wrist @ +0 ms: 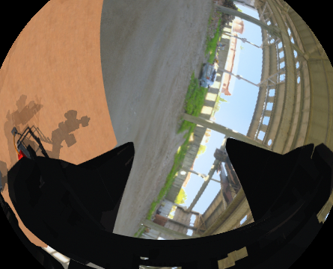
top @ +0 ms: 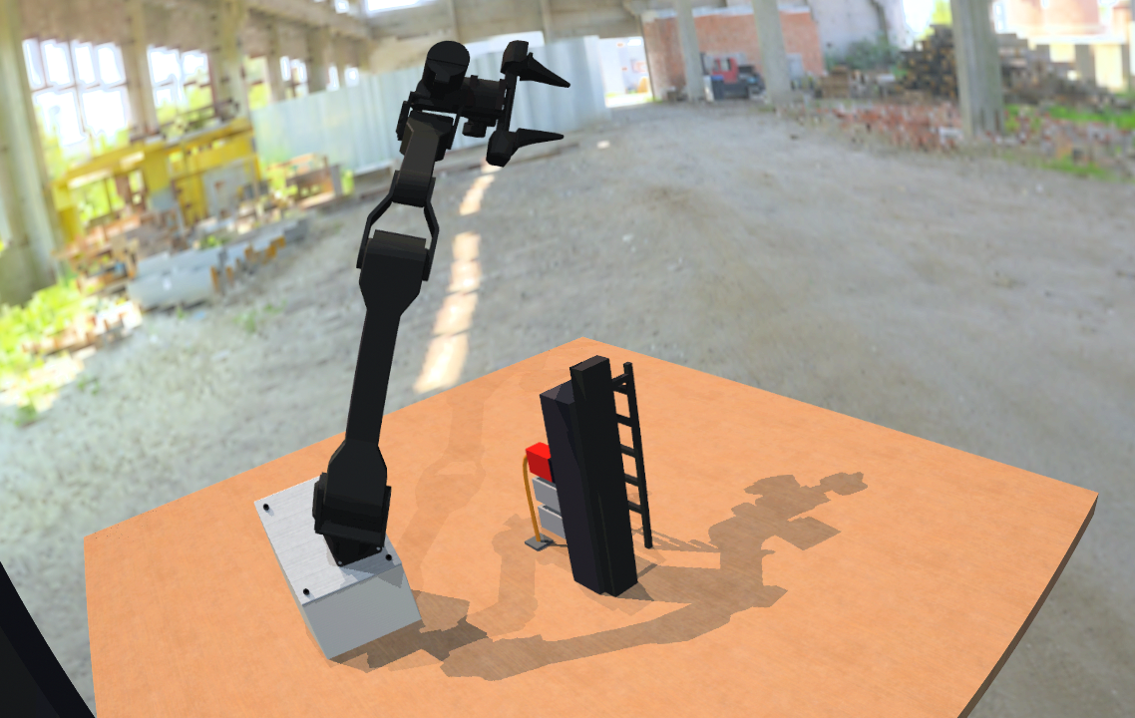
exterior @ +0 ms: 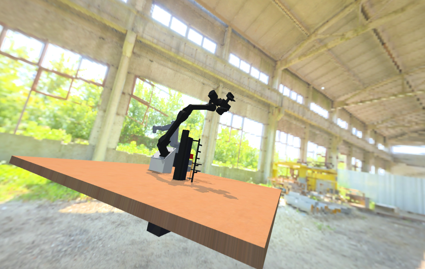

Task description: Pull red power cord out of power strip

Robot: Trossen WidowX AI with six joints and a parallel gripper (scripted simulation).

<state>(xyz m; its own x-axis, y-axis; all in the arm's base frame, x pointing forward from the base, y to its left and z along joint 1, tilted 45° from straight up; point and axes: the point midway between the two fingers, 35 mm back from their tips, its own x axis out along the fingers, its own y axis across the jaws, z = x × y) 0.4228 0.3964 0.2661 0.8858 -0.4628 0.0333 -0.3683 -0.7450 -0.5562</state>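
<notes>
While the hand (top: 529,109) hangs wide open and empty high over the far left in the top view, the boxy red plug (top: 539,458) still sits in the tall, matte black strip (top: 593,473) on the smooth orange table (top: 866,571), so everything remains. Outside, the plug (exterior: 191,156) is a speck. At the wrist, pointed black fingers frame gravel.
</notes>
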